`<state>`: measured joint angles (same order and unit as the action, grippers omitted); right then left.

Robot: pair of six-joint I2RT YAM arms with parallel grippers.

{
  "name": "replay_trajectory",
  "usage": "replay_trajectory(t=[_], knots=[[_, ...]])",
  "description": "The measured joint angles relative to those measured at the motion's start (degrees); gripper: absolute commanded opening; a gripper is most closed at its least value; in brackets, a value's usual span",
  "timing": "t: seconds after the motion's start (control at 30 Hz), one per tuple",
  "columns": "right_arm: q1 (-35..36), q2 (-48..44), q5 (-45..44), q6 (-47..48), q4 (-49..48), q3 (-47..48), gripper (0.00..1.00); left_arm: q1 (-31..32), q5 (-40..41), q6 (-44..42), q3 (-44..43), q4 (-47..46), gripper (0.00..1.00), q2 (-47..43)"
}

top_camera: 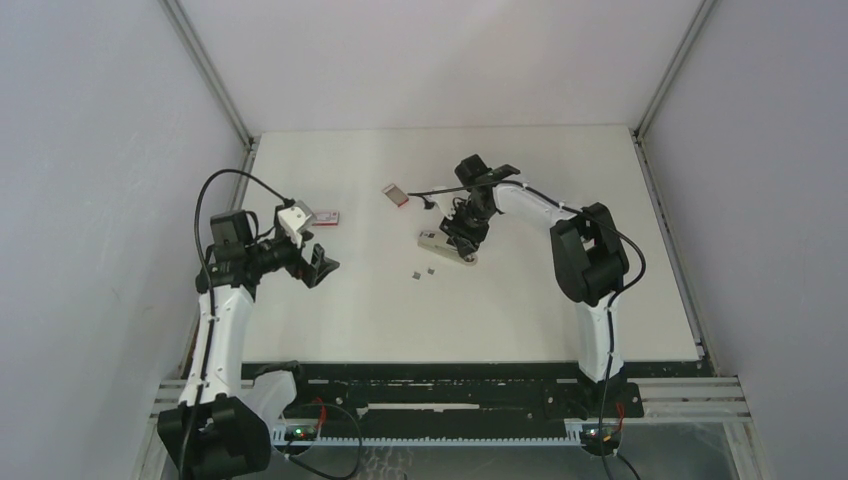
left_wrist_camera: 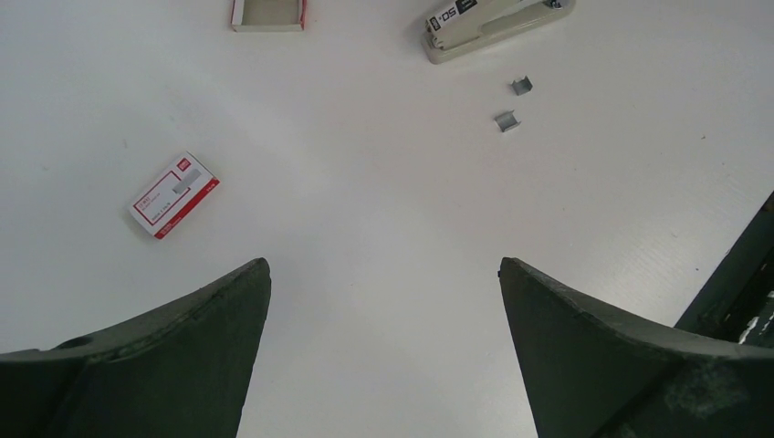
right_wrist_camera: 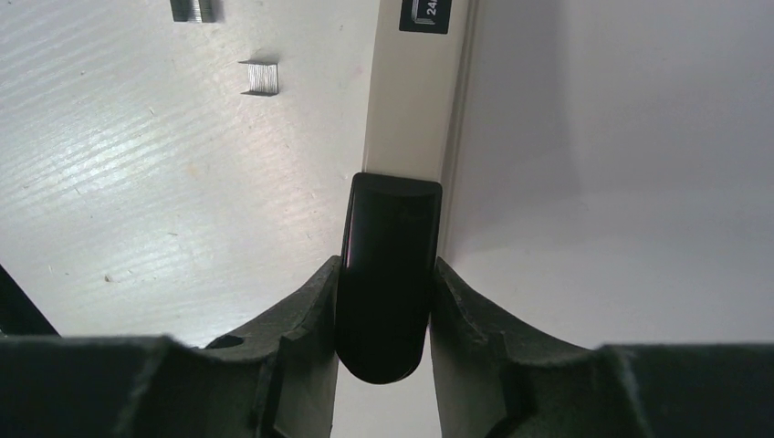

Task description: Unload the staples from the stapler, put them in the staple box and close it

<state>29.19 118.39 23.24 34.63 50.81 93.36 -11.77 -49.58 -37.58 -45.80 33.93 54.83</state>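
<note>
The beige stapler point(top_camera: 440, 244) point(left_wrist_camera: 493, 26) point(right_wrist_camera: 415, 100) lies near the middle of the table. My right gripper point(top_camera: 462, 238) point(right_wrist_camera: 385, 274) is opening around its black rear end point(right_wrist_camera: 388, 274), one finger on each side. Two short grey strips of staples point(top_camera: 424, 272) point(left_wrist_camera: 507, 120) point(right_wrist_camera: 259, 78) lie on the table just beside the stapler. My left gripper point(top_camera: 318, 262) point(left_wrist_camera: 383, 274) hovers open over the left part of the table, apart from the stapler, with nothing between its fingers.
A red-and-white box point(top_camera: 327, 216) point(left_wrist_camera: 173, 195) lies near the left gripper. A second, opened box point(top_camera: 396, 194) point(left_wrist_camera: 267, 15) sits farther back beside the stapler. Grey walls close in on both sides.
</note>
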Motion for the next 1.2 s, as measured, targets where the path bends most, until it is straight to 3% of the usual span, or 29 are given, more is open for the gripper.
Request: replay_trajectory(t=[0.17,0.3,0.47,0.6,0.9,1.2], knots=[[0.0,0.0,-1.3,0.8,2.0,0.9,0.58,-0.2,0.0,2.6,-0.1,-0.9,1.0,2.0],[0.0,-0.3,-3.9,0.9,2.1,1.1,0.66,-0.6,-0.1,5.2,-0.9,-2.0,1.0,4.5],[0.2,-4.1,-9.1,0.6,1.7,1.0,0.75,-0.6,-2.6,6.4,-10.0,0.7,1.0,13.8],[0.2,-11.7,-13.2,-0.4,-1.7,-1.8,0.98,0.9,-4.2,2.8,-17.9,4.0,1.0,20.6],[-1.6,-33.1,-19.2,-6.1,-13.2,-16.3,1.0,14.3,-3.1,-6.3,-24.4,6.1,1.0,27.5],[-18.4,-37.6,-0.1,-12.3,-13.1,-17.0,1.0,29.6,4.7,-13.7,-36.9,7.3,1.0,37.7]])
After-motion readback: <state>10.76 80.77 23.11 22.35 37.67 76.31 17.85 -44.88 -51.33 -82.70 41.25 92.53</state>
